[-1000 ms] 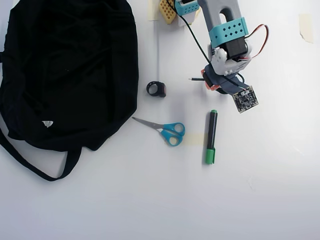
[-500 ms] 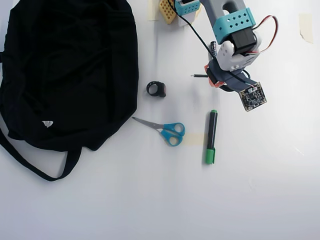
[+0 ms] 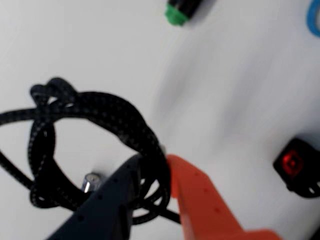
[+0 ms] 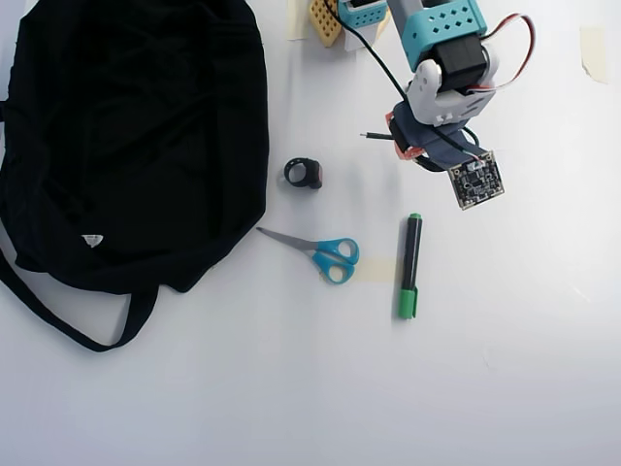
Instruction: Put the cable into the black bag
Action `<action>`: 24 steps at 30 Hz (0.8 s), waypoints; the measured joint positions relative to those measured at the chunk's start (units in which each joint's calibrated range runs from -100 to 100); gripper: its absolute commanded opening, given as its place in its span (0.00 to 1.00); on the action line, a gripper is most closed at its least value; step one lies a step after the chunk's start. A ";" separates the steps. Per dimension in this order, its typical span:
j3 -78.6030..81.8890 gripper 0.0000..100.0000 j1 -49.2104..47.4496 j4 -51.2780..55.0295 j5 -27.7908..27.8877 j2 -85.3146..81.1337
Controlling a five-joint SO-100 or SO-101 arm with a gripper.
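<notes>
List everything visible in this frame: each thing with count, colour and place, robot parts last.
black bag: 1, black with a thin strap and small white label, left side of the overhead view.
cable: 1, black braided coil, between the gripper fingers; its plug end sticks out left of the gripper in the overhead view.
smartwatch: 1, black, right of the bag.
scissors: 1, blue handles, below the smartwatch.
marker: 1, black with green ends, right of the scissors.
tape pieces: several, beige, on the table.
table: 1, white.
gripper: 1, one dark and one orange finger, closed around the cable coil.
</notes>
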 measured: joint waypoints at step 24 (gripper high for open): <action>-0.47 0.02 10.14 2.75 -2.00 -2.66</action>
